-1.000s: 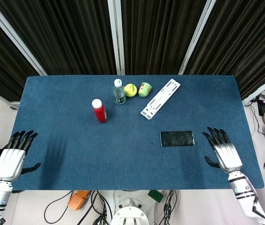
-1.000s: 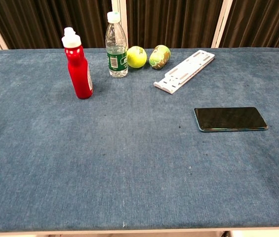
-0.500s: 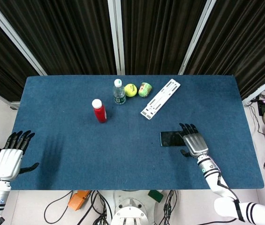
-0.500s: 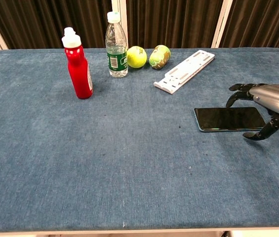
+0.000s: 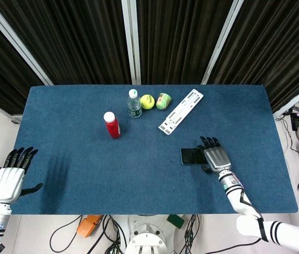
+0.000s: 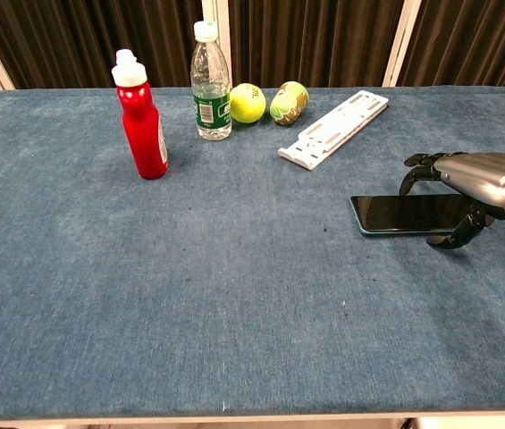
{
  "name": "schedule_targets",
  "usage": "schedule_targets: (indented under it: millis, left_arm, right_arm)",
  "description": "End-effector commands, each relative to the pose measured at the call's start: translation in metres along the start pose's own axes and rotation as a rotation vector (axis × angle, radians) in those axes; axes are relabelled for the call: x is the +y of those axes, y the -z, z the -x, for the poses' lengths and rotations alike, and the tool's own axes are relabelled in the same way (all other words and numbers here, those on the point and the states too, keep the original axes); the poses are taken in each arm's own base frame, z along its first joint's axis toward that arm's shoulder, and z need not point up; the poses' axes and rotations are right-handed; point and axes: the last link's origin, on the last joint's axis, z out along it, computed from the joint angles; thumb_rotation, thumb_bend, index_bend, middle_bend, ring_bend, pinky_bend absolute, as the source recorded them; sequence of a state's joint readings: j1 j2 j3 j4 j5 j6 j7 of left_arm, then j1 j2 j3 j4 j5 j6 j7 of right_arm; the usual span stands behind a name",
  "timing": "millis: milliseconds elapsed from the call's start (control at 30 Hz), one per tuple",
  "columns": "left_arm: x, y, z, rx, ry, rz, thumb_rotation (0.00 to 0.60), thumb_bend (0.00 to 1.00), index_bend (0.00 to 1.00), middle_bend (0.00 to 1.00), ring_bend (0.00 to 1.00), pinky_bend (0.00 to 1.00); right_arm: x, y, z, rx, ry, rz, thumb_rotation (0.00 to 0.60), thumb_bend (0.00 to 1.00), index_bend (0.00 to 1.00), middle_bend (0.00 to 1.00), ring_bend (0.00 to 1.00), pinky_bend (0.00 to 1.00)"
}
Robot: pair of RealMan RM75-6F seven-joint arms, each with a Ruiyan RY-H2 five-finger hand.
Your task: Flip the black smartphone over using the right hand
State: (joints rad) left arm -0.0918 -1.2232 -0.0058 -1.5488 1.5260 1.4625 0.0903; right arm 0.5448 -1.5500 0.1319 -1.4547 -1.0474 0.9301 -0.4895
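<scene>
Smartphone (image 6: 404, 214) lies under right-hand fingers (image 6: 416, 166).

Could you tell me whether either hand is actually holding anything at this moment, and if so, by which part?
Nothing is plainly held. The right hand hovers over the black smartphone's right end, fingers spread; the left hand is empty.

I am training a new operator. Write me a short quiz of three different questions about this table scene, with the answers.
1. True or false: the right hand is over the black smartphone.
2. Which stands nearest the red bottle? A) clear water bottle B) white rack C) smartphone
3. Fill in: the left hand is at the table's ___ edge, holding nothing.

Key: 1 true; 2 A; 3 left.
</scene>
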Motion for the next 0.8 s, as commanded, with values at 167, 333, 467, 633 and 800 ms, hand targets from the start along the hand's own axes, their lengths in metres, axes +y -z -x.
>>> schedule_targets:
  millis: [167, 333, 467, 633, 800]
  left_arm:
    - [-0.001, -0.001, 0.001, -0.003, 0.0, -0.005, 0.6, 0.13, 0.09, 0.06, 0.03, 0.02]
    - [-0.003, -0.001, 0.001, 0.0, -0.002, -0.01, 0.6, 0.13, 0.09, 0.06, 0.03, 0.01]
    - [-0.005, 0.0, 0.0, 0.0, -0.002, -0.015, 0.6, 0.13, 0.09, 0.06, 0.02, 0.02]
    - [-0.006, 0.001, 0.001, 0.0, -0.002, -0.018, 0.6, 0.13, 0.09, 0.06, 0.02, 0.01]
    - [-0.009, 0.003, 0.0, 0.002, -0.002, -0.027, 0.6, 0.13, 0.09, 0.06, 0.02, 0.01]
  right_arm:
    - [-0.002, -0.004, 0.001, -0.02, 0.001, -0.006, 0.6, 0.42, 0.35, 0.06, 0.0, 0.0]
    - [-0.004, -0.006, 0.001, -0.041, 0.006, -0.012, 0.6, 0.64, 0.37, 0.06, 0.0, 0.0]
    - [-0.004, -0.005, -0.004, -0.049, 0.016, -0.02, 0.6, 0.75, 0.38, 0.06, 0.0, 0.0]
    - [0.0, 0.0, -0.01, -0.065, 0.04, -0.027, 0.6, 0.83, 0.39, 0.06, 0.0, 0.0]
    - [0.007, 0.02, -0.019, -0.129, 0.038, -0.042, 0.6, 0.83, 0.4, 0.06, 0.0, 0.0]
